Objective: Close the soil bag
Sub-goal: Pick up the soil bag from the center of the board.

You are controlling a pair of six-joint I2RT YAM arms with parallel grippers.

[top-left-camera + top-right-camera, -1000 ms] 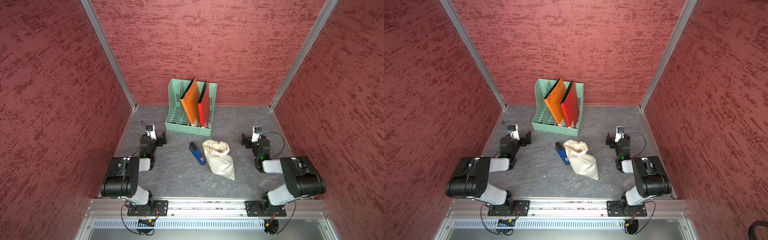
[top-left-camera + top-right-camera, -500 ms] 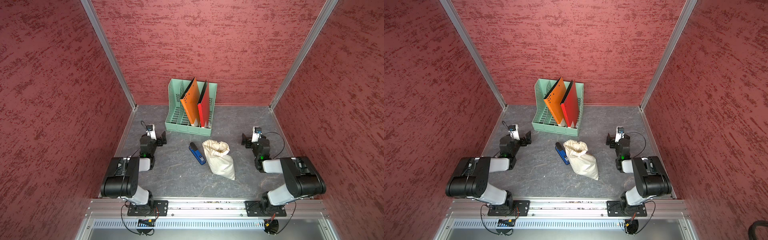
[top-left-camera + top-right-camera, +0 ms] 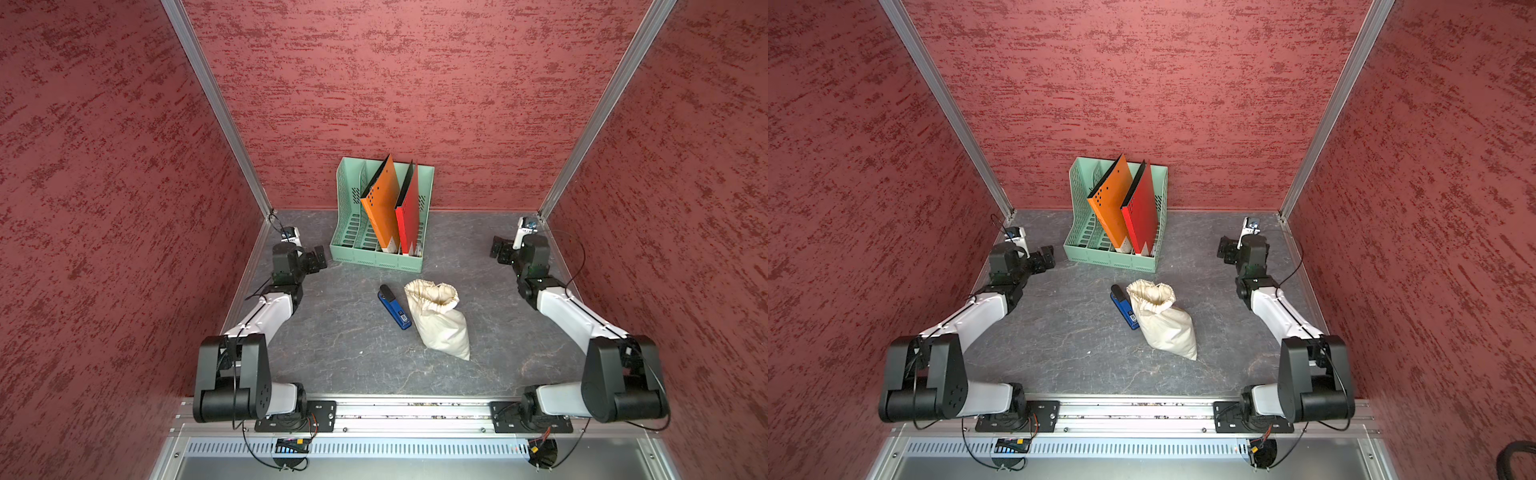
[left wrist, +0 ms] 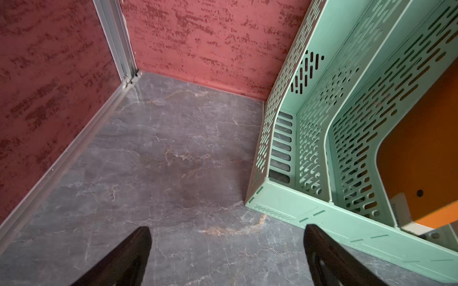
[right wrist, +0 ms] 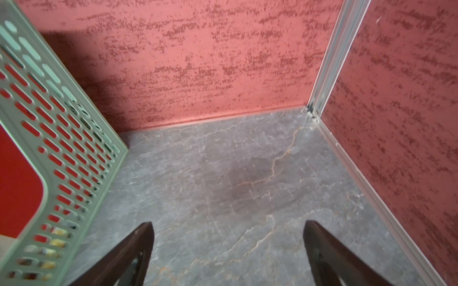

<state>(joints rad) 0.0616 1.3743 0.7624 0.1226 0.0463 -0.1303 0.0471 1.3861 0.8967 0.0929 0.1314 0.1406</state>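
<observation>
Your left fingers point(image 4: 128, 257) and right fingers point(image 5: 131, 252) are spread and empty, out at 10 and 2 o'clock. The soil bag point(image 3: 436, 320) lies mid worktop point(image 3: 340, 357), neck toward 11, so come at that neck from both sides.

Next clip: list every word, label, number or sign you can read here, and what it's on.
No text is readable in any view.
Blue stapler: small white label, too small to read.
Orange folder in the mint-green plastic file rack: pale label at its foot, blurred.
Cream cloth soil bag: no print visible.
</observation>
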